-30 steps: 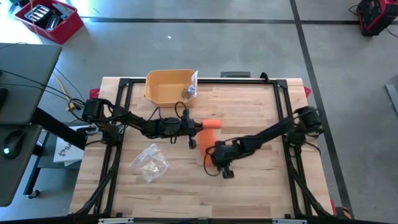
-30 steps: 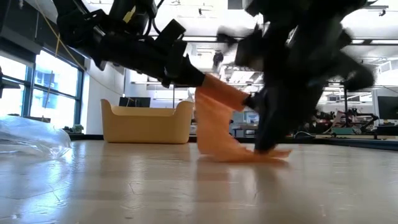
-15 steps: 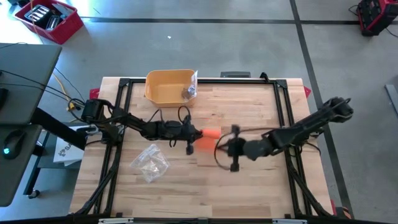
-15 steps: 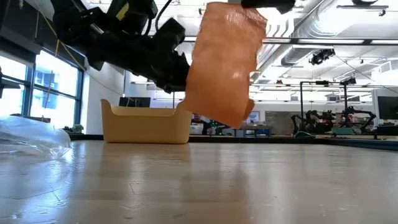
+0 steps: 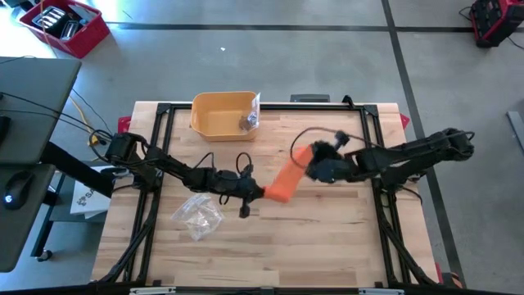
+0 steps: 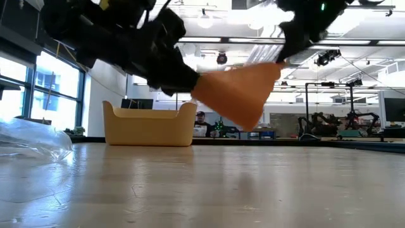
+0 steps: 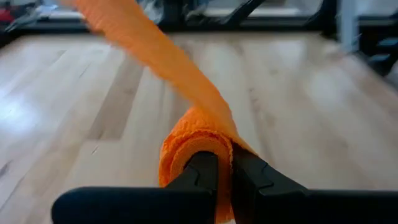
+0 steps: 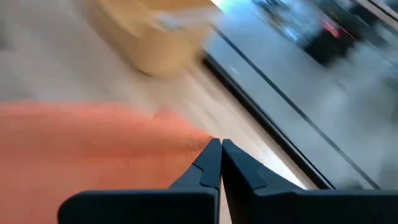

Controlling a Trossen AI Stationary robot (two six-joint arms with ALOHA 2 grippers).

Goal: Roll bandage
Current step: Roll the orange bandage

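An orange bandage (image 5: 288, 180) stretches in the air between my two grippers over the table's middle. Its rolled end (image 7: 193, 146) is at my left gripper (image 5: 260, 193), which is shut on it. Its flat free end (image 8: 106, 140) is at my right gripper (image 5: 309, 159), which is shut on it, farther toward the table's far right. In the low view the bandage (image 6: 237, 95) hangs clear of the tabletop. My left gripper pinches the bandage's rolled end (image 7: 205, 144) between its two fingers, coming level from the table's left. The roll is lifted clear of the table, and the strip leads off from its top. My right gripper pinches the bandage's free end at its edge (image 8: 202, 140) between its two fingers, coming from the table's right. The strip is lifted clear and runs straight down to the roll.
A yellow bin (image 5: 223, 113) stands at the far edge, left of middle. A crumpled clear plastic bag (image 5: 198, 215) lies near my left arm. Black frame rails (image 5: 377, 139) run along the table's sides.
My right gripper has risen off the table and swung toward the far right edge with the bandage's free end. The strip, which was draped down onto the table, is lifted clear and drawn out straight. My left gripper has shifted toward the near edge with the roll.
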